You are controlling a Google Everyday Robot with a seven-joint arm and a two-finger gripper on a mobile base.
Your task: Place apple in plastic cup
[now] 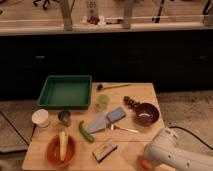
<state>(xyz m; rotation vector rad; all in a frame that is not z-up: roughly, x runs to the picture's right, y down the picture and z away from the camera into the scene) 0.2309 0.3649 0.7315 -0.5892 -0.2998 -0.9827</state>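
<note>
Orange showed at the near right edge of the table (pixel 150 92), a sliver of the apple (pixel 143 163) directly beneath the gripper (pixel 147 157). The gripper sat low at the end of the white arm (pixel 172 150), whose casing hid it, so whether it was spread, narrowed or already holding the fruit could not be told. I judged the apple firm, smooth and fairly light, liable to roll, and best taken from above across its widest part. The arm lay bent, coming in from the right and dipping down to the tabletop. Just left of the gripper lay a snack bar (pixel 105 149); beyond the gripper were a fork (pixel 123 129) and a dark red bowl (pixel 146 114). Farther off and to the left stood the cup (pixel 102 102), pale green and well apart from the apple, with a green tray (pixel 65 92) to the left of it.
</note>
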